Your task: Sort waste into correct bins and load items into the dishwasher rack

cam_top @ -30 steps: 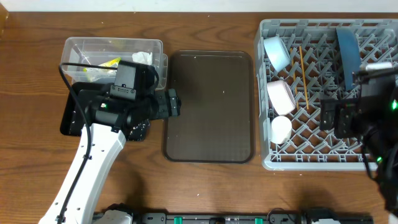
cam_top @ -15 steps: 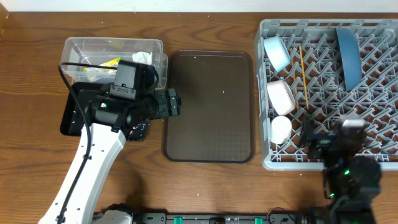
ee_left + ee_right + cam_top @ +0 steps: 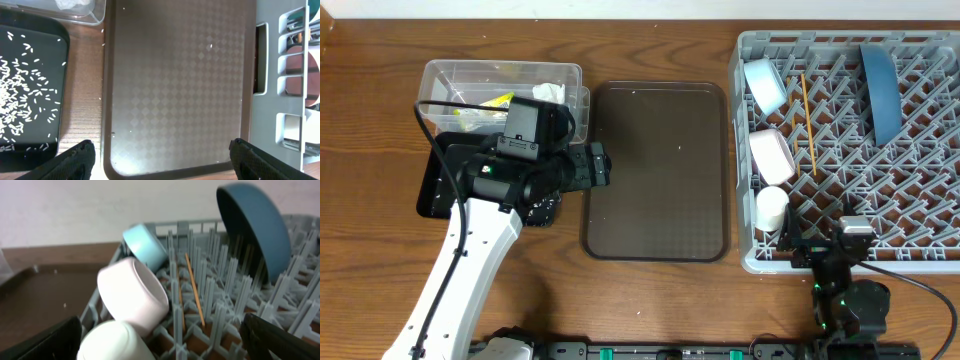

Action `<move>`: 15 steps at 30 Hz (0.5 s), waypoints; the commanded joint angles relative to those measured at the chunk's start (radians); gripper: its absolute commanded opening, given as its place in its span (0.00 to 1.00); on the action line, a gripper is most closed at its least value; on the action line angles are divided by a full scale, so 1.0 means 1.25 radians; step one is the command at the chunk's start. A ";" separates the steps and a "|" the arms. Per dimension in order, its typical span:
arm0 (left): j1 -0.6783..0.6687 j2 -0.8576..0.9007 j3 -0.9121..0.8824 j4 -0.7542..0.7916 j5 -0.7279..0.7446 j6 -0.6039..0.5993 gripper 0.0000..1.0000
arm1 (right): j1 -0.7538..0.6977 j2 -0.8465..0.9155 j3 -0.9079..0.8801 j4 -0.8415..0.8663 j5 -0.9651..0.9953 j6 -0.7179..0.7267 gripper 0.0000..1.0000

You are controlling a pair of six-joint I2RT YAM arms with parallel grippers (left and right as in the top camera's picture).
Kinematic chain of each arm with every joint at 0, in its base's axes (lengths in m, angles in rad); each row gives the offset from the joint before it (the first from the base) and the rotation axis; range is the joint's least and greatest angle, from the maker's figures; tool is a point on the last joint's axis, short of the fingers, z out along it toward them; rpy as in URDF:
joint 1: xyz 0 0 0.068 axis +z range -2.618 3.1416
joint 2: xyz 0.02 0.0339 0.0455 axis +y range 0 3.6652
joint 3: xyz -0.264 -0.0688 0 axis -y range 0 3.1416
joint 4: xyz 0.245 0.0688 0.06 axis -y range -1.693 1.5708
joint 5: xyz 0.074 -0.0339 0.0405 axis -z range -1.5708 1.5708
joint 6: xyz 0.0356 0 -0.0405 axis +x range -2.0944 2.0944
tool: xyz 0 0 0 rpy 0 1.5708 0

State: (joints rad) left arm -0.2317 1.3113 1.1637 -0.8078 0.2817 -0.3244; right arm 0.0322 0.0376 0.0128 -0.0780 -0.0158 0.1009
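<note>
The grey dishwasher rack (image 3: 920, 262) at the right holds the dark blue plate (image 3: 880, 85), light blue bowl (image 3: 763, 83), white bowl (image 3: 772, 155), white cup (image 3: 772, 207) and chopsticks (image 3: 808, 120). The clear box (image 3: 470, 75) holds the yellow wrapper (image 3: 495, 102) and tissue (image 3: 548, 92). The black tray (image 3: 30, 35) holds rice grains (image 3: 17, 100). My left gripper (image 3: 162, 155) is open and empty above the brown tray's left edge. My right gripper (image 3: 160, 342) is open and empty at the rack's front edge, facing the cup (image 3: 117, 342) and white bowl (image 3: 132, 295).
The brown serving tray (image 3: 655, 170) lies between the bins and the rack, with a few stray rice grains on it (image 3: 210, 46). My left arm (image 3: 470, 250) covers most of the black tray in the overhead view.
My right arm has drawn back from over the rack's right side to the rack's front edge. The left arm has not moved.
</note>
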 commanded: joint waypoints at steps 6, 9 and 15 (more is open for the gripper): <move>0.003 -0.003 0.015 -0.002 -0.005 0.007 0.88 | 0.034 -0.026 -0.006 0.006 -0.007 0.024 0.99; 0.003 -0.003 0.015 -0.002 -0.005 0.007 0.88 | 0.037 -0.026 -0.006 0.005 -0.007 0.023 0.99; 0.003 -0.003 0.015 -0.002 -0.005 0.007 0.88 | 0.037 -0.026 -0.006 0.005 -0.006 0.023 0.99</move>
State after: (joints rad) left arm -0.2317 1.3117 1.1637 -0.8074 0.2817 -0.3241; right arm 0.0700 0.0147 0.0113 -0.0734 -0.0200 0.1154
